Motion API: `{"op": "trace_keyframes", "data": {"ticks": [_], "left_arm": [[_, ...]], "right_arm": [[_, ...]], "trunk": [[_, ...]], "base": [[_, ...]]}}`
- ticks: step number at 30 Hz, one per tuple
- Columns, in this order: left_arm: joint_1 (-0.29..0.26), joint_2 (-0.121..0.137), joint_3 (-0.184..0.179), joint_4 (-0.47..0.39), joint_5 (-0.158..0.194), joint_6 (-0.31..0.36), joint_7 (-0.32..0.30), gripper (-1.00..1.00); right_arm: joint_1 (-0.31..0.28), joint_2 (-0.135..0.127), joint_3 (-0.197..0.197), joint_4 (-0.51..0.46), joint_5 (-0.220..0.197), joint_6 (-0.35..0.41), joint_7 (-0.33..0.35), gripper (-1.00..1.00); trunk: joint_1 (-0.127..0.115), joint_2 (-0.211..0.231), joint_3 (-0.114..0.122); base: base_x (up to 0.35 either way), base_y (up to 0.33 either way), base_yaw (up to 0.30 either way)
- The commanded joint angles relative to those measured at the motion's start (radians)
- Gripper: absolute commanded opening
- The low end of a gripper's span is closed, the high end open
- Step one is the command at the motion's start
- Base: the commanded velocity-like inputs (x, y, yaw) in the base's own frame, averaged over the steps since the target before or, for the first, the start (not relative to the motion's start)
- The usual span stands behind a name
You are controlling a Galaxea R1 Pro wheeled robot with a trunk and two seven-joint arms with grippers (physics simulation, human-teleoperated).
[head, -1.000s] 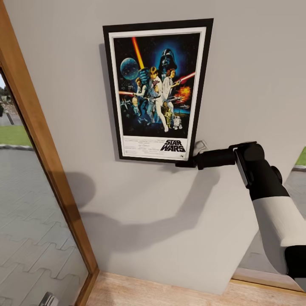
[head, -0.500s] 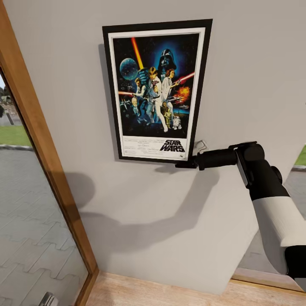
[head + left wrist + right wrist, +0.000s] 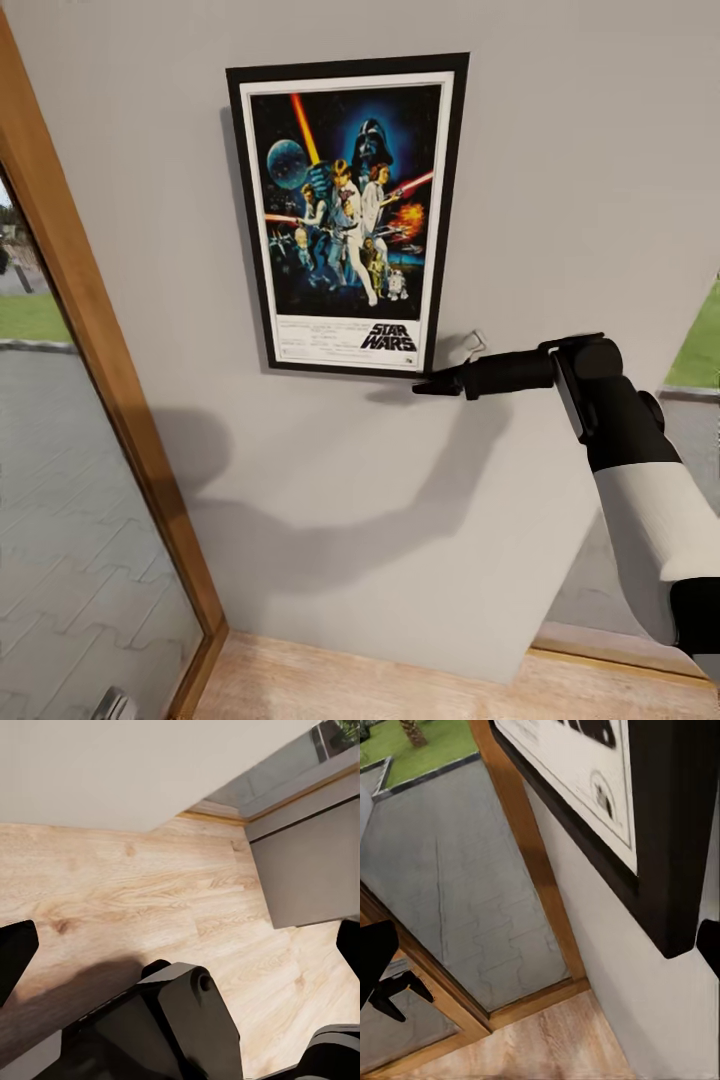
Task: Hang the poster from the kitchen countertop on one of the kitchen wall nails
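a: big stuff first, what's in front of you?
b: grey wall (image 3: 560,150), wooden door frame (image 3: 95,330) with glass on my left, wood floor (image 3: 380,690) below.

a: and the poster?
b: poster (image 3: 345,215) sits flat and upright on the wall, high up. my right pincer (image 3: 425,384) is just off its lower right corner, by a small metal hook (image 3: 472,345).

a: holding it?
b: no. in the right wrist view the two dark fingertips (image 3: 375,952) stand wide apart with nothing between them, poster corner (image 3: 660,870) close ahead. left pincer (image 3: 180,945) is also spread, pointing at the floor.

a: step?
b: looks like the hang is done and i'm at release. next i'd judge: pull the right arm straight away from the wall without clipping the frame, and check it stays put.

a: anything unclear?
b: the nail is hidden behind the poster, so can't confirm it's caught. can't tell if the pincer tip touches the frame. tabletop isn't visible.
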Motion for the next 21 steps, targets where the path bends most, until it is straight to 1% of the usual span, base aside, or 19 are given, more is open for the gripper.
{"op": "trace_keyframes", "data": {"ticks": [1,5,13,21], "left_arm": [[-0.001,-0.001,0.006,-0.001,-0.009,0.011,-0.007,1.0],[-0.001,-0.001,0.006,-0.001,-0.012,0.011,-0.007,1.0],[-0.001,-0.001,0.006,-0.001,-0.015,0.011,-0.007,1.0],[-0.001,-0.001,0.006,-0.002,-0.015,0.011,-0.007,1.0]], "right_arm": [[-0.001,0.0,0.0,-0.001,0.011,0.008,0.01,1.0],[-0.001,0.0,0.0,-0.001,0.011,0.008,0.01,1.0],[-0.001,0.0,0.0,0.0,0.01,0.008,0.01,1.0],[-0.001,0.001,0.0,0.0,0.009,0.007,0.01,1.0]], "trunk": [[0.0,-0.002,-0.002],[0.0,-0.002,-0.002],[0.0,-0.002,-0.002],[0.0,-0.002,-0.002]], "base": [[-0.197,-0.001,0.0],[-0.107,0.0,0.0],[-0.026,0.0,0.0],[-0.208,0.0,0.0]]}}
